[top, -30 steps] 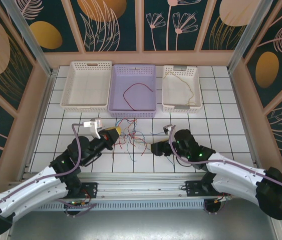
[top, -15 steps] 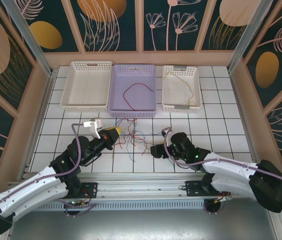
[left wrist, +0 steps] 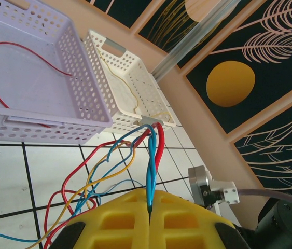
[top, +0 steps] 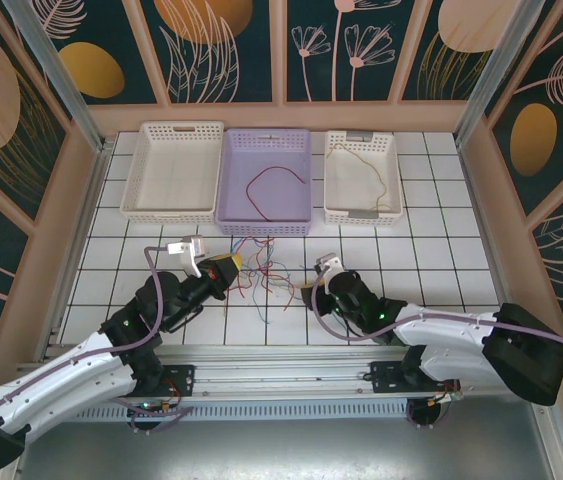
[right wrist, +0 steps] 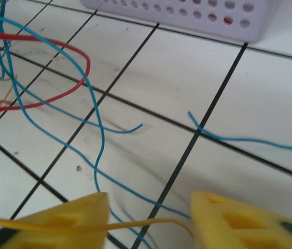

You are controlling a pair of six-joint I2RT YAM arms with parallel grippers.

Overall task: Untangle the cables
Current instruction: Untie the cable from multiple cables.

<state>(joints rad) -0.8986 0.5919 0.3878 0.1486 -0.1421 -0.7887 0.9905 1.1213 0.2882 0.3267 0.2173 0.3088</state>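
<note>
Firmly, left gripper (left wrist: 150, 208) pinches the cables (left wrist: 151, 153) (blue strands); right gripper (right wrist: 148, 202) stands parted.

cables (top: 261, 270) | red, blue, yellow | tangled heap | on tiled table (top: 451, 285)

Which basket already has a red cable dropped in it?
The lilac basket in the middle of the row: a red cable lies curled inside it. The white basket on its right holds a yellow-tan cable instead.
</note>
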